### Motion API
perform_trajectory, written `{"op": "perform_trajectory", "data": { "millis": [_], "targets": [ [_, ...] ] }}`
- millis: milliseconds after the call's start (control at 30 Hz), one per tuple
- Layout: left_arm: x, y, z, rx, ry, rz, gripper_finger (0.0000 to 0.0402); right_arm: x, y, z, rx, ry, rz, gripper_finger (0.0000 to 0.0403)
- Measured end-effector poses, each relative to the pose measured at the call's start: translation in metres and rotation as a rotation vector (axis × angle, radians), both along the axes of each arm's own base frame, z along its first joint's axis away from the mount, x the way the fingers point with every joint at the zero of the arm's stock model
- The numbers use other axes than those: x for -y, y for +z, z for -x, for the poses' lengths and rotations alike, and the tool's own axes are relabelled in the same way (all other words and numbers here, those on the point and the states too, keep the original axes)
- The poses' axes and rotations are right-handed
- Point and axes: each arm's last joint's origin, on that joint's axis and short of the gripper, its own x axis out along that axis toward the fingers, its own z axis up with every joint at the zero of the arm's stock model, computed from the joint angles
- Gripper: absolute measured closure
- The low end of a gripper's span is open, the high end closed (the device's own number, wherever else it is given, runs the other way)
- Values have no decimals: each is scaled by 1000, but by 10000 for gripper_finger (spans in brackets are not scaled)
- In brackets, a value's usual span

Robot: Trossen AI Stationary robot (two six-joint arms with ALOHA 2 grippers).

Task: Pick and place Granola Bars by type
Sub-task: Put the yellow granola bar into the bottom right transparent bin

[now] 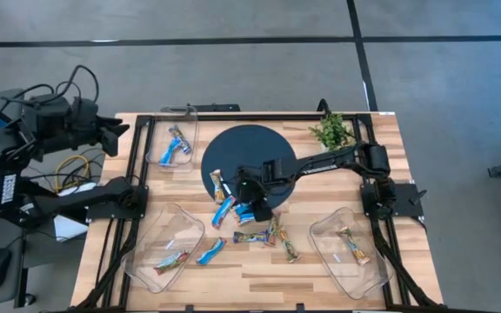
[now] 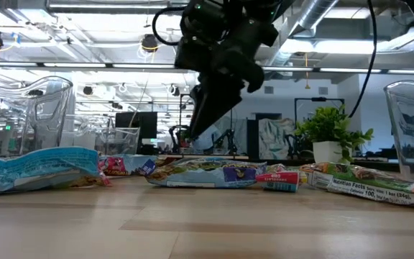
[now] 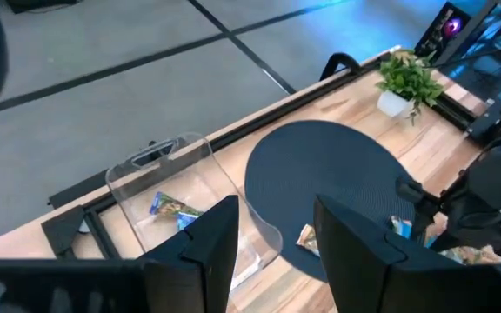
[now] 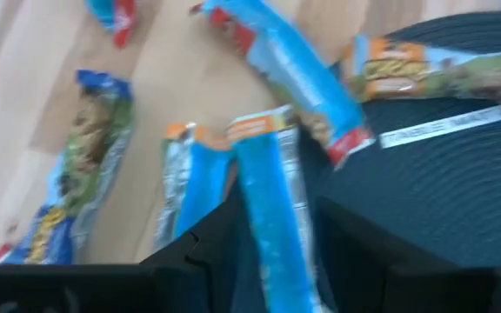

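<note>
We work on a pale wooden slatted table (image 1: pixel 259 278) framed by black rails, set on a grey floor marked with dark lines; the low view looks past it into an open room with ceiling lights and ducting. A dark round mat (image 1: pixel 249 156) lies at the table's centre, a small green potted plant (image 1: pixel 331 130) stands at its two o'clock, and clear plastic trays sit at ten o'clock (image 1: pixel 172 139), seven o'clock (image 1: pixel 162 246) and four o'clock (image 1: pixel 348 248), each holding a wrapped bar or two.

Loose granola bars (image 1: pixel 259 235) are strewn from the mat's six o'clock edge outward: a tan-and-orange one (image 1: pixel 217 183) on the mat, bright blue ones (image 1: pixel 224 210) beside it, multicoloured ones towards five o'clock, and one blue bar (image 1: pixel 210 251) near the seven o'clock tray.

Our right gripper (image 1: pixel 252 207) reaches across the mat to its six o'clock rim. In the right wrist view a blue wrapped bar (image 4: pixel 272 217) runs between its two dark fingers (image 4: pixel 203 252), which are parted only a little and close about it; we cannot tell for certain that they clamp it.

Our left gripper (image 3: pixel 272 239) waits beyond the table's ten o'clock corner, fingers spread apart and holding nothing.
</note>
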Motion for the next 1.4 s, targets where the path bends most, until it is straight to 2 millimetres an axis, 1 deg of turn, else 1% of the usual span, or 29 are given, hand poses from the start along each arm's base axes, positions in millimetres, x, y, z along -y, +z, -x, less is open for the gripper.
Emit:
{"op": "perform_trajectory", "data": {
  "millis": [100,167,267,333,400,467,567,767,867,1033,1167,1400],
  "targets": [
    [-2,-3,-2,4,-7,3,258,2,1,-2,25,-11,20,244],
    [-5,-8,-6,-10,-20,26,258,4,1,-2,29,-11,22,228],
    [-10,-19,-14,-38,-42,59,258,4,-12,-5,-5,-11,22,200],
    [-14,-28,-19,-62,-69,87,258,4,-19,-1,-60,4,13,181],
    [-18,-36,-25,-77,-94,103,258,1,-23,-5,-43,34,10,166],
    [-23,-43,-31,-80,-117,115,258,-1,-29,1,-107,45,24,156],
    [-28,-50,-38,-68,-151,113,258,0,-28,-2,-82,23,58,154],
    [-37,-58,-51,-25,-217,76,258,9,-33,0,-130,-32,84,170],
    [-40,-59,-54,-9,-228,54,258,9,-37,3,-163,-31,83,182],
    [-44,-63,-59,9,-231,35,258,8,-37,2,-161,-28,80,208],
    [-46,-67,-61,9,-231,36,258,8,-37,3,-165,-31,79,238],
    [-48,-68,-64,-1,-231,42,258,8,-37,4,-177,-44,68,305]
  ]
}}
